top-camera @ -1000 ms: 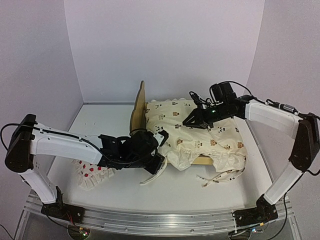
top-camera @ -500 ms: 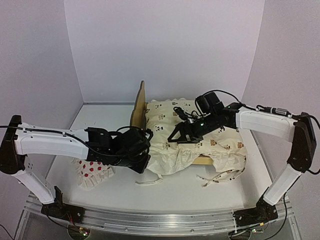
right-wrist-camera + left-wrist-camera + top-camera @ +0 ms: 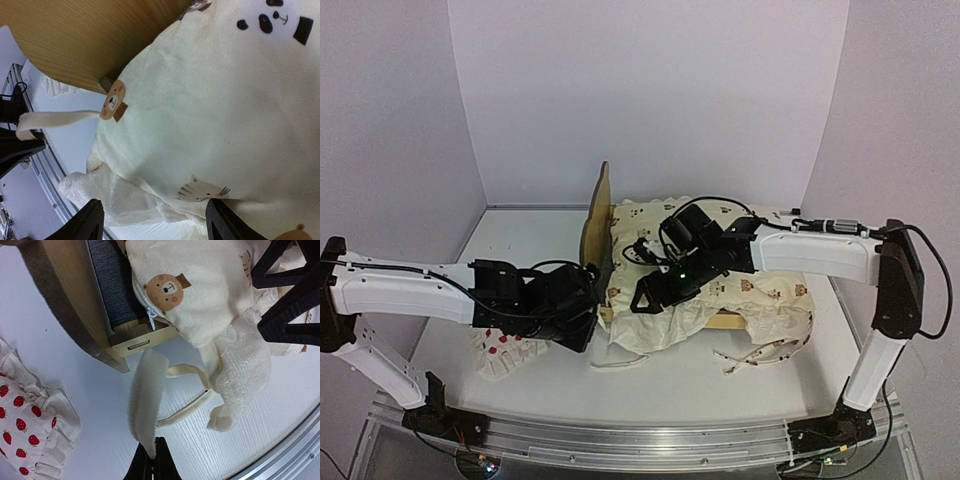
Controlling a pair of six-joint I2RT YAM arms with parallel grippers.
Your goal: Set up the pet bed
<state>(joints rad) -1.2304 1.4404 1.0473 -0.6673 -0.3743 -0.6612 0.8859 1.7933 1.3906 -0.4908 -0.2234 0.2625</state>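
Two pincers to report. My left pincer is clenched on the tip of a cream strap, low over the counter. My right pincer hangs released, jaws wide, just above the quilt. The pet bed sits mid-counter under that quilt, with its near headboard corner and grey base uncovered. A strawberry-print pillow lies to its left.

Bare surface remains at the far-left corner and along the near edge. The pet bed under the quilt fills the right half. Pillow, left arm and right arm obstruct elsewhere.
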